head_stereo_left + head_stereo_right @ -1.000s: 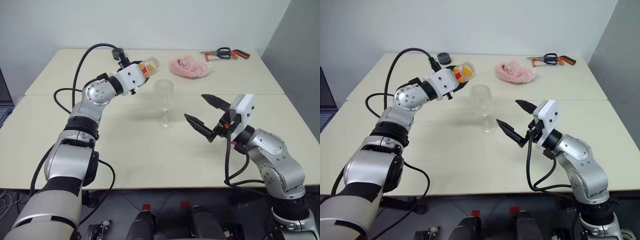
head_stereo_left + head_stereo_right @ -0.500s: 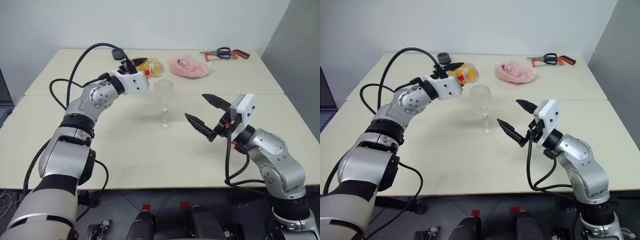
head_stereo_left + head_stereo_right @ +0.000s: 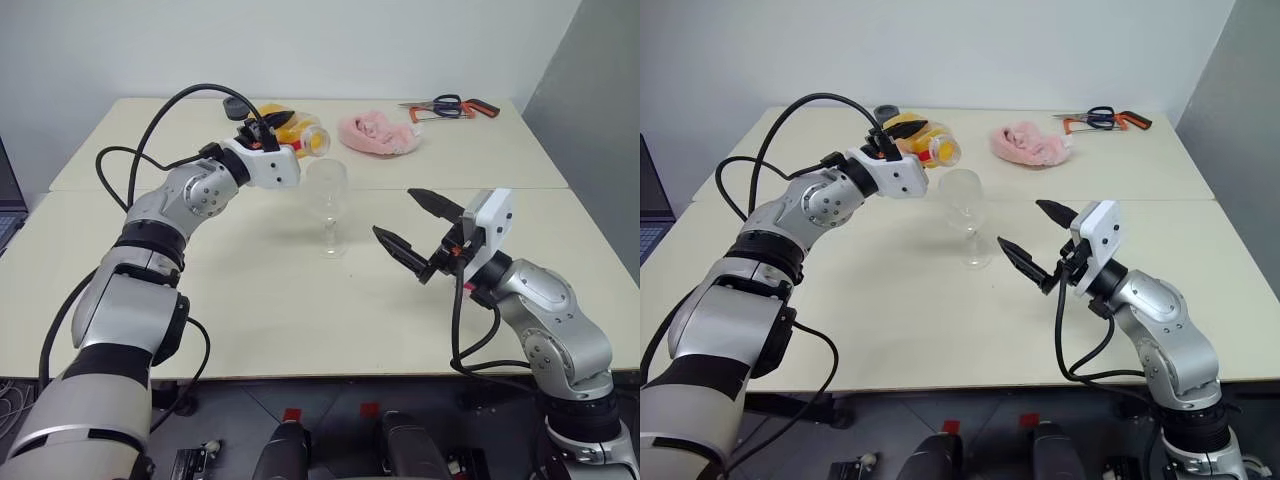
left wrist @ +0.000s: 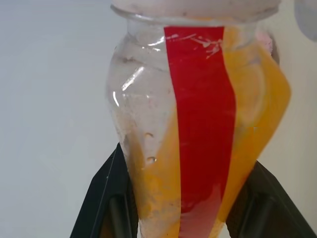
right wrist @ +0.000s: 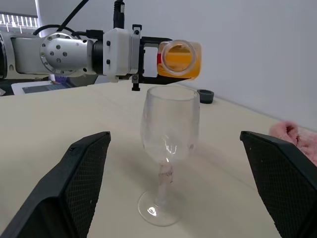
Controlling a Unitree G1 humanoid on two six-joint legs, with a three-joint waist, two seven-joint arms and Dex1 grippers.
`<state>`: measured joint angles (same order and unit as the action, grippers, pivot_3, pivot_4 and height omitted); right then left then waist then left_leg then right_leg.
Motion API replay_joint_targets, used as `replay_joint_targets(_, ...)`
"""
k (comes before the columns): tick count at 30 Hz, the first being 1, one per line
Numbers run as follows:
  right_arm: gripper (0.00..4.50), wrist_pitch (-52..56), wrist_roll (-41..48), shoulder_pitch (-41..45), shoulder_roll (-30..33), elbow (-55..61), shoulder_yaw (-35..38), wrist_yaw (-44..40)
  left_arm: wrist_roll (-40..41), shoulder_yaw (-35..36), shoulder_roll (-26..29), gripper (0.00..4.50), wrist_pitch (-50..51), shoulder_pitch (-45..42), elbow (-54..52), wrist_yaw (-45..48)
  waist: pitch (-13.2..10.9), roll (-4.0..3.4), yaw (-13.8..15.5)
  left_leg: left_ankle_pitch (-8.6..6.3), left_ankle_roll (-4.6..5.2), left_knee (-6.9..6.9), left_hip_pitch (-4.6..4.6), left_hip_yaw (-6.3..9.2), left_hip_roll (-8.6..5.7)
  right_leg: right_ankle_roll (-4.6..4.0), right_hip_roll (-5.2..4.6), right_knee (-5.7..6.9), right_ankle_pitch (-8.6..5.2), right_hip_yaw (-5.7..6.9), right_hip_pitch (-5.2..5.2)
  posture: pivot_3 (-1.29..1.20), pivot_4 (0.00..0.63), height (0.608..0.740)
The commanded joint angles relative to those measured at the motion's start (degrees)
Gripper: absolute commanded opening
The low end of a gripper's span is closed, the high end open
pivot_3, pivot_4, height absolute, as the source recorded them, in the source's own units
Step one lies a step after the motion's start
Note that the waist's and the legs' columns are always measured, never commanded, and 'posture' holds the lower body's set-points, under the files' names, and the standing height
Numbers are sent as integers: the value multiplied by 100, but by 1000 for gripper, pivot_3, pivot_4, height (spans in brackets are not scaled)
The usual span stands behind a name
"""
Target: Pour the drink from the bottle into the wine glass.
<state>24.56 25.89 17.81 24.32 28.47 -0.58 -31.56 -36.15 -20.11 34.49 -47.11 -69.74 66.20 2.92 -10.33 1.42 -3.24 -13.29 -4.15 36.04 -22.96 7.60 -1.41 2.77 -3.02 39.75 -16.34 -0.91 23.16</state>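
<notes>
My left gripper point(image 3: 281, 124) is shut on the bottle point(image 3: 303, 134), a small clear one with a red stripe point(image 4: 200, 124). It lies tipped on its side, its open mouth point(image 5: 179, 56) just above and behind the rim of the wine glass point(image 3: 327, 205). The orange drink point(image 4: 260, 106) lies along the bottle's lower side. The glass stands upright on the table point(image 3: 260, 300), and its bowl point(image 5: 170, 126) looks clear. To the right of the glass, my right gripper point(image 3: 394, 212) hovers open, holding nothing, with its fingers point(image 5: 84, 171) pointing at the glass.
A pink cloth point(image 3: 378, 135) lies behind the glass. Scissors and a small saw point(image 3: 452, 106) rest at the far right corner. A small dark lid point(image 5: 205, 95) sits at the back of the table. A laptop edge point(image 3: 8, 205) shows at the far left.
My left wrist has rolled and tipped the bottle further over, bringing its mouth nearer the glass rim. The right gripper and the glass have not moved.
</notes>
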Motion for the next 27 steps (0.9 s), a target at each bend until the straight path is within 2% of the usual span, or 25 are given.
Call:
replay_joint_targets(1,4500,-54,43,-1,51,180,162,19,-110,-45,158,1725,-105,-313,-69,-342,0,0,0,0,0,0,0,1,0,0,0,0,0,1,0,0,150,740)
replay_joint_targets(13,4500,-97,36,-79,54,202,169,22,-585,-331,268,1725,-81,-477,4,-991,0,0,1,0,0,0,0,-1,0,0,0,0,0,0,0,0,150,740)
replay_joint_targets(27,4500,-68,147,-163,150,322,170,-136,-744,-468,317,1725,-32,-632,124,-1326,0,0,1,0,0,0,0,-1,0,1,0,1,0,0,0,0,150,740)
